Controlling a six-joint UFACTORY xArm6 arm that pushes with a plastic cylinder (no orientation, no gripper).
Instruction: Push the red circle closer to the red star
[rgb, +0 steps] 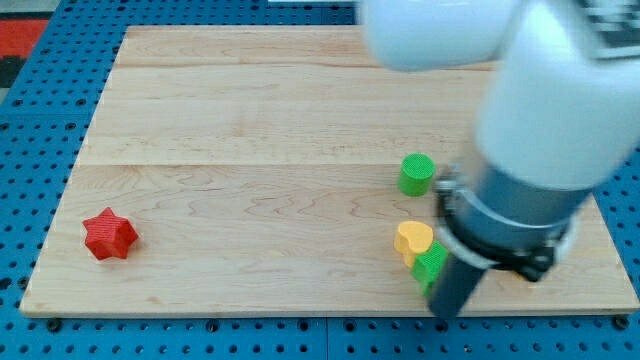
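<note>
The red star (109, 235) lies near the board's left edge, low in the view. No red circle shows; the arm's bulk may hide it. At the view's lower right sit a green circle (417, 174), a yellow heart-like block (412, 239) and a green block (430, 265) partly hidden by the rod. My tip (447, 312) is at the board's bottom edge, just right of and below the green block, far to the right of the red star.
The wooden board (250, 130) rests on a blue pegboard (30, 200). The white and grey arm (540, 130) covers the board's right side and top right corner.
</note>
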